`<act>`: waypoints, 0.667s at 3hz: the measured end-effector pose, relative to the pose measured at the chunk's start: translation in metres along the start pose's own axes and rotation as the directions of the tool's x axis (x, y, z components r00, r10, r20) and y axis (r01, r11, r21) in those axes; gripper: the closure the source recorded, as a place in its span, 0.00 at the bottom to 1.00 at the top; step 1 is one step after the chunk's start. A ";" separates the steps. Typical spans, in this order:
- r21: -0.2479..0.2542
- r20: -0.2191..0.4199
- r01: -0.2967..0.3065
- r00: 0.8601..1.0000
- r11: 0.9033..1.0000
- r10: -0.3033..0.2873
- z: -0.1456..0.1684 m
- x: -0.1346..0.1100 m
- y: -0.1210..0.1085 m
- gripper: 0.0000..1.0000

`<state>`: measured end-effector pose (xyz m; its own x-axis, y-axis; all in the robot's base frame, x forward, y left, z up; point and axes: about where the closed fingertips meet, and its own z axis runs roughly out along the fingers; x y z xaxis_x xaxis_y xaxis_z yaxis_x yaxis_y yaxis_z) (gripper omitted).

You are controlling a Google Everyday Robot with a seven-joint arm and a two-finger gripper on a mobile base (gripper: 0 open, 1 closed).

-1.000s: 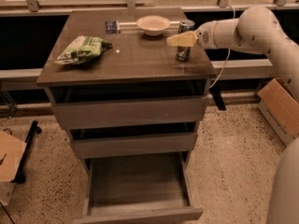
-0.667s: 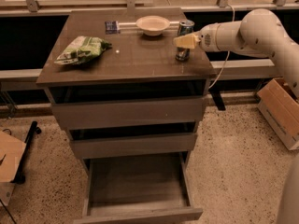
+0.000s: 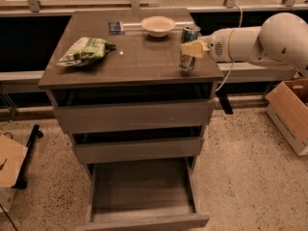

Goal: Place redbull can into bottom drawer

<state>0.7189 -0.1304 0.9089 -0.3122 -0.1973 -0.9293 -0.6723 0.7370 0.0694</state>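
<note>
Tool (image 3: 191,48) nearer the front — at upright redbull can (image 3: 190,33)

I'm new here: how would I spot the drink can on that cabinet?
Look at the grey-brown cabinet top, near its right edge. There the redbull can stands upright, with the gripper at its side. It is the only tall, slim blue-and-silver thing; the bowl behind is low and white, the bag lies far left.

Cream pincer (image 3: 191,48) at blue-silver redbull can (image 3: 186,62).
</note>
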 end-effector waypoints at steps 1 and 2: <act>-0.040 -0.017 0.043 0.999 0.998 -0.044 -0.032 -0.001 0.052 1.00; -0.061 -0.043 0.038 0.998 0.997 -0.040 -0.061 -0.003 0.120 1.00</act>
<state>0.5984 -0.0811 0.9421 -0.3136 -0.2547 -0.9148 -0.7233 0.6883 0.0563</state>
